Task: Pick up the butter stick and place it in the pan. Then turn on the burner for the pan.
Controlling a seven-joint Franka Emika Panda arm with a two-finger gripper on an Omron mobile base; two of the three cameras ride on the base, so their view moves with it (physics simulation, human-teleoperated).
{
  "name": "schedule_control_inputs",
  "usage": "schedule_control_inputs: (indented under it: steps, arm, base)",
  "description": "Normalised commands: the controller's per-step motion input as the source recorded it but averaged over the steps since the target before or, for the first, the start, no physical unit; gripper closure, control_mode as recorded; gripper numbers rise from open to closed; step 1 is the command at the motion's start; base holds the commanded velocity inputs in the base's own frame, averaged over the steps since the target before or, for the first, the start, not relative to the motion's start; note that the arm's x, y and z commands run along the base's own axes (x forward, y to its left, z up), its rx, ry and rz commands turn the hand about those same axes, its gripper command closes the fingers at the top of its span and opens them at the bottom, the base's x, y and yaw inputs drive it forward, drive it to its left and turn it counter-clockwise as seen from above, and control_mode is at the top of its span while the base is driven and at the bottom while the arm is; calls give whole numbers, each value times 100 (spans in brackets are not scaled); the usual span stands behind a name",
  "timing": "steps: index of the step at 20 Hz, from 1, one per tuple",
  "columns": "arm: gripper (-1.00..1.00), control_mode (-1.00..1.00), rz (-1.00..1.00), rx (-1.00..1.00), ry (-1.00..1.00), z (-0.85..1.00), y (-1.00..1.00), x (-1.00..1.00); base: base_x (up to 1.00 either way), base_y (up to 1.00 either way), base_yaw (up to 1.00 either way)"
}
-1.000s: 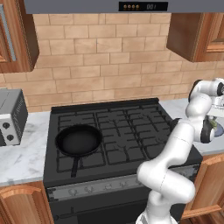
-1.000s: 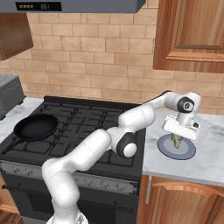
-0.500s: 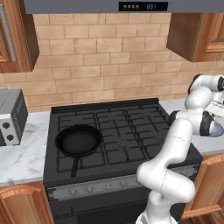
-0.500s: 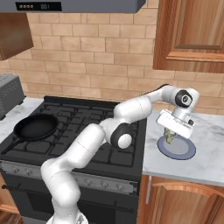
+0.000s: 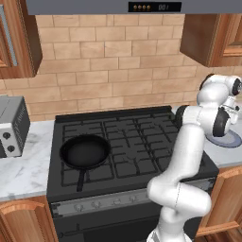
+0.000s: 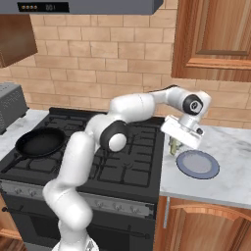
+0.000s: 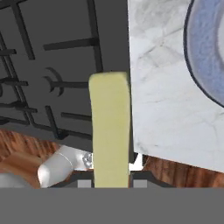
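The pale yellow butter stick (image 7: 109, 131) stands lengthwise between my fingertips, with my gripper (image 7: 111, 181) shut on it. In the right base view the gripper (image 6: 175, 145) hangs above the seam between the cooktop's right edge and the marble counter, the butter stick (image 6: 174, 146) poking out below the hand. The black pan (image 6: 40, 142) sits on the front left burner, its handle pointing toward the front; it is far to the gripper's left. In the left base view the pan (image 5: 85, 151) lies front left, and my own arm hides the hand.
A flat grey-blue plate (image 6: 197, 163) lies on the counter just right of the gripper, also seen as the plate (image 7: 205, 48). Black grates (image 5: 137, 137) cover the cooktop. Knobs (image 5: 94, 205) line the stove's front panel. A toaster (image 5: 12, 125) stands at far left.
The hand has risen from over the plate and moved left toward the stove's right edge, carrying the butter stick. The pan has not moved.
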Motion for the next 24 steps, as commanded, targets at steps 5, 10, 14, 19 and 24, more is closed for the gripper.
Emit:
schedule_control_inputs:
  steps: [5,10,14,19,24]
  arm:
    - [100,-100,0,-19,-16,27,100,-5]
    - [100,-100,0,-15,-5,9,100,0]
    - [100,-100,0,-15,0,11,100,5]
    - [100,-100,2,-8,3,17,100,21]
    - [100,-100,0,-7,8,16,100,26]
  base:
    - [0,0,0]
    - [0,0,0]
    - [0,0,0]
    - [0,0,0]
    - [0,0,0]
